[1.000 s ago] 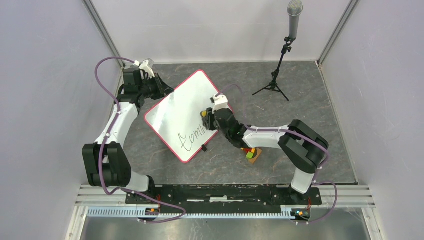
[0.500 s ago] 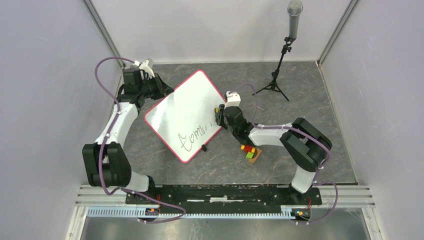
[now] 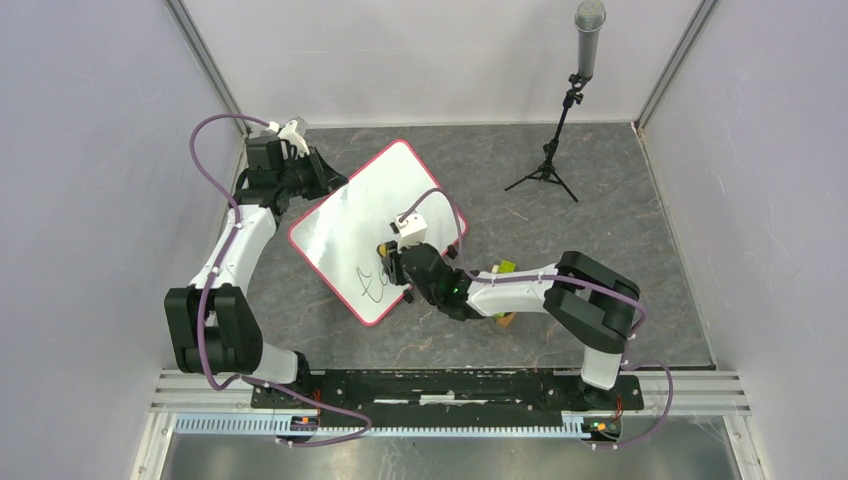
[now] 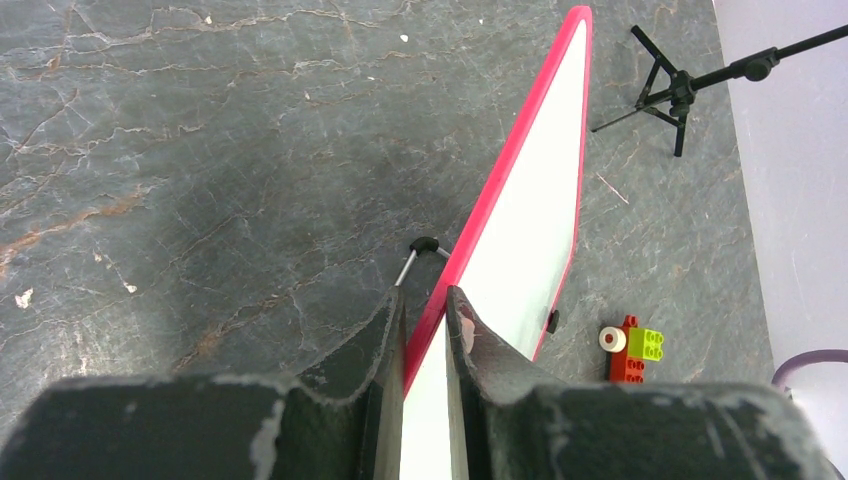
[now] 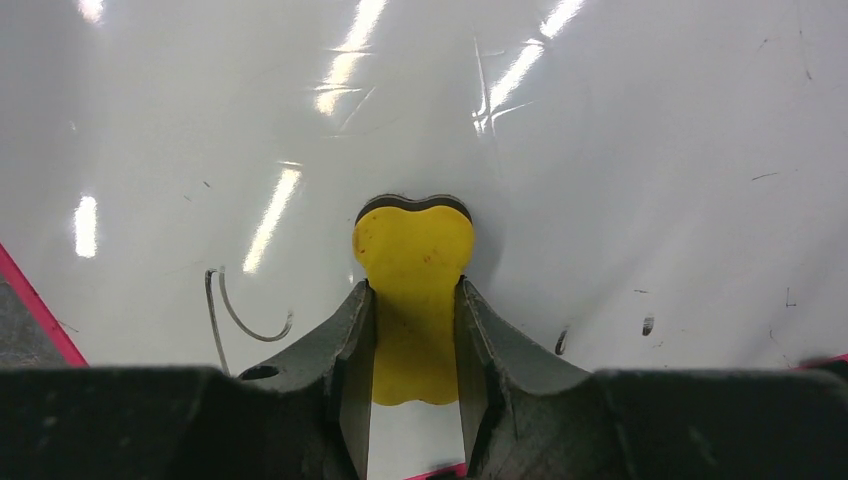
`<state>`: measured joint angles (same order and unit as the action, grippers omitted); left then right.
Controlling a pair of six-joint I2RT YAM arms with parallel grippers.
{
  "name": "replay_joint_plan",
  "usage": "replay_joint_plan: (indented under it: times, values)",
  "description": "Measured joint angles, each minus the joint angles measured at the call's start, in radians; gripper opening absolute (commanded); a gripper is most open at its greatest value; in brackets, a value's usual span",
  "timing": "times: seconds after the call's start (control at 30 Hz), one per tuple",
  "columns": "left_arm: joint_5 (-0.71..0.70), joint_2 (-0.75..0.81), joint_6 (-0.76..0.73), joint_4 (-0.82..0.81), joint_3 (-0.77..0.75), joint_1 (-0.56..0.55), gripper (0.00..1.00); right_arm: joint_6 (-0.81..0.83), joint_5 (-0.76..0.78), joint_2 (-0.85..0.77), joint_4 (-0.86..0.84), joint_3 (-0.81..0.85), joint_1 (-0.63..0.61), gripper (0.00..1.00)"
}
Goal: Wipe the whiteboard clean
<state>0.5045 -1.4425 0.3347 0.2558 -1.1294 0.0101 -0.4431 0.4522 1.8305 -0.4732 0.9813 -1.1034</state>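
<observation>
Swinging back onto the large white red-rimmed whiteboard (image 3: 355, 215), which is sitting tilted left of centre on the grey table (image 3: 600, 200), right end effector (image 3: 393, 263) is gripping a yellow eraser block (image 5: 413, 245). Left end effector (image 4: 425, 312) is pinching the rim. Risk: wipe pressure levering the board out of that thin pinch, leaving black marker strokes (image 3: 372, 288).

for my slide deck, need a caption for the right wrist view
Right gripper holds a yellow eraser on the whiteboard, faint marker strokes beside it.
</observation>
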Motion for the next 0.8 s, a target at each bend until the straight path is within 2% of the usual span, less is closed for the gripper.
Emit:
replay_joint_plan:
  times: [0.17,0.47,0.63,0.8]
  values:
    - [0.000,0.000,0.000,0.000,0.000,0.000,0.24,-0.021,-0.008,-0.013,-0.024,-0.035,0.027,0.31]
    - [0.001,0.000,0.000,-0.001,0.000,0.000,0.24,-0.126,-0.042,-0.061,-0.073,-0.166,0.205,0.31]
    - [0.001,0.000,0.000,0.000,0.000,0.000,0.24,-0.120,-0.022,-0.056,-0.068,-0.158,0.179,0.31]
    - [0.001,0.005,0.000,0.001,0.000,0.000,0.24,-0.074,0.082,-0.025,-0.015,-0.093,0.110,0.31]
